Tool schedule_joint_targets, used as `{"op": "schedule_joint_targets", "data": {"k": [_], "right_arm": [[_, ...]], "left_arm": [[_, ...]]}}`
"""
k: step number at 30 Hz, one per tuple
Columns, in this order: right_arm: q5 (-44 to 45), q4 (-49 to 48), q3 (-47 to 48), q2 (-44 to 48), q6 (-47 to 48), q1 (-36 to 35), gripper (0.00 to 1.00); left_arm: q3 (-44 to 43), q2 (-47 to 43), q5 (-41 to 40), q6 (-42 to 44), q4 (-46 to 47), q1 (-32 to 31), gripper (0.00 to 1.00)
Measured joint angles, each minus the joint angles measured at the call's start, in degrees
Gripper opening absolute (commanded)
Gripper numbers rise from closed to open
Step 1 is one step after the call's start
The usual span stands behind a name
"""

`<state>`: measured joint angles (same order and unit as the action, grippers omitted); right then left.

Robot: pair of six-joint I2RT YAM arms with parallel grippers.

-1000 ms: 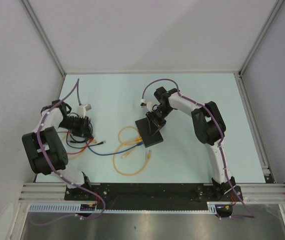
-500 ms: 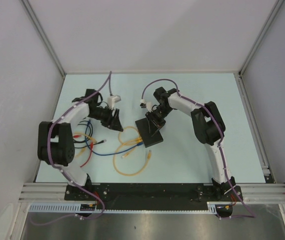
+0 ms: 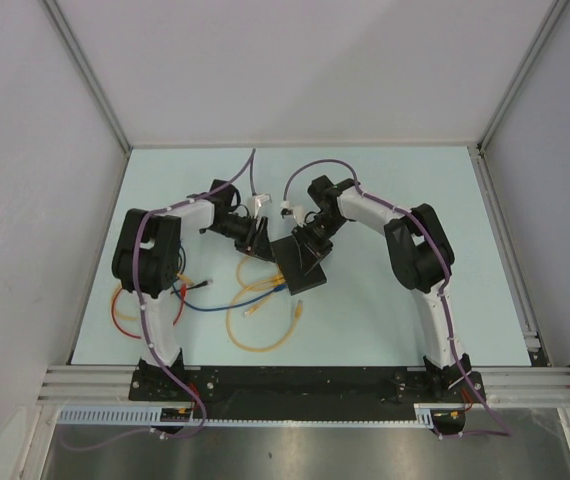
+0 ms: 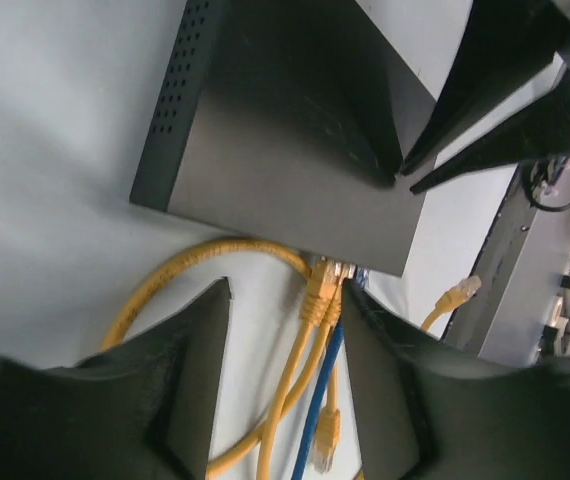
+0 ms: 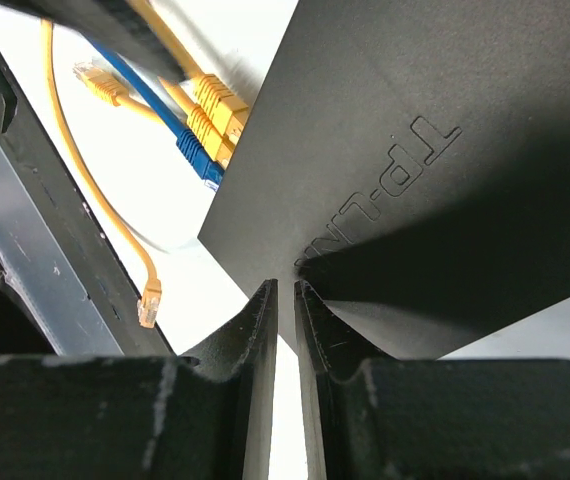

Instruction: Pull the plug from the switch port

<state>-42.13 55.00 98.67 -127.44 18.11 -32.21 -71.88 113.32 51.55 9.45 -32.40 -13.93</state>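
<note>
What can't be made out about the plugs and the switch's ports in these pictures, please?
Top view: the plugs at the switch are too small to count.
Left wrist view: the socket row is hidden under the switch's edge, and the plugs crowd together, so their ports are unclear.
Right wrist view: the right gripper hides its own contact with the switch.

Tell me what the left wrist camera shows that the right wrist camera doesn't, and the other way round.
Only left wrist: the vent holes on the switch's side, and the left gripper open, a finger either side of the plugs. Only right wrist: the lettering on the switch's top. Both: the switch, the yellow plugs and a blue plug in its edge, and the right gripper closed at its corner.
</note>
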Motion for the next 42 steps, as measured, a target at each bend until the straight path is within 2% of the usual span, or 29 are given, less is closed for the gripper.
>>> {"op": "schedule_joint_targets", "data": {"k": [5,29,35,38,39,42], "right_arm": [[0.1,-0.1,-0.2,0.2,0.0,0.0,0.19],[0.0,-0.1,-0.3,0.2,0.0,-0.1,0.19],[0.0,-0.1,-0.3,0.2,0.0,-0.1,0.19],[0.0,-0.1,-0.3,0.2,0.0,-0.1,0.19],[0.0,-0.1,-0.3,0.2,0.0,-0.1,0.19],[0.0,-0.1,-0.3,0.2,0.0,-0.1,0.19]], "left_arm": [[-2.1,4.2,2.1,-0.4,0.3,-1.3,0.40],[-1.3,7.5,7.6,2.6,-3.8,-3.4,0.35],[-1.3,7.9,7.3,2.6,-3.9,-3.4,0.24],[-1.3,7.9,7.0,2.4,-4.0,-3.5,0.15],[-1.4,7.9,7.0,2.1,-4.1,-3.6,0.09],[-1.9,7.9,6.3,1.5,-4.9,-3.8,0.02]]}}
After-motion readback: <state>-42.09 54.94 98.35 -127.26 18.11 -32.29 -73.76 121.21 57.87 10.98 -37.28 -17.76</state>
